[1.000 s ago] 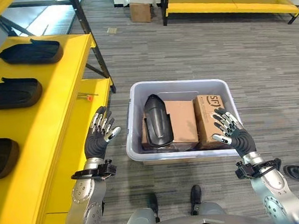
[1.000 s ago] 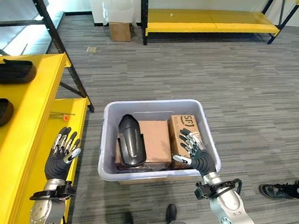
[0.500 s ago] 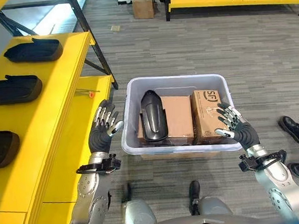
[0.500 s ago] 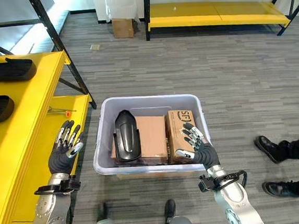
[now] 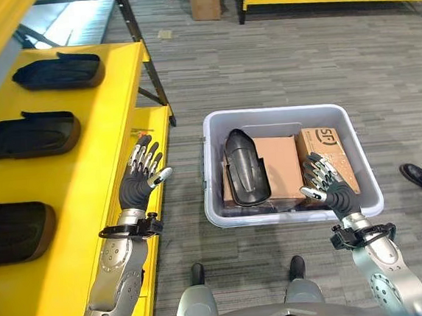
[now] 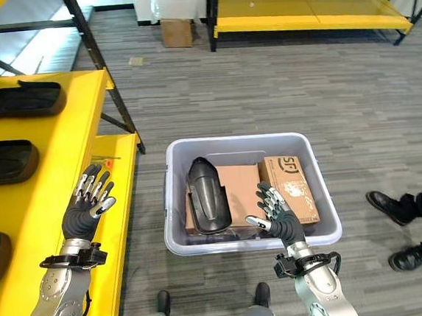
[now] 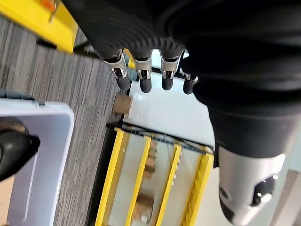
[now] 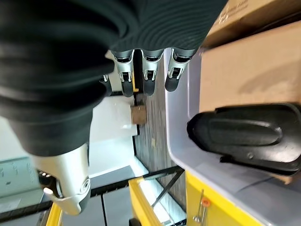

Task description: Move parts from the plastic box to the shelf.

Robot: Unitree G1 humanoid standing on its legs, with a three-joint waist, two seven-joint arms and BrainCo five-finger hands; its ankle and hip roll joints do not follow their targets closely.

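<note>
Right hand [image 5: 324,186] lowered, black part [image 5: 246,167] just left

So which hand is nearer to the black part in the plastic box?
The right hand. It hovers over the plastic box's near right corner, beside the black part. The left hand is outside the box, above the yellow shelf.

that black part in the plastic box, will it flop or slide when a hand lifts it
The black part looks like a rigid moulded shell, so it probably keeps its shape. Its smooth, rounded back may slip in a loose grip. Resting on the cardboard boxes, it should lift free easily.
</note>
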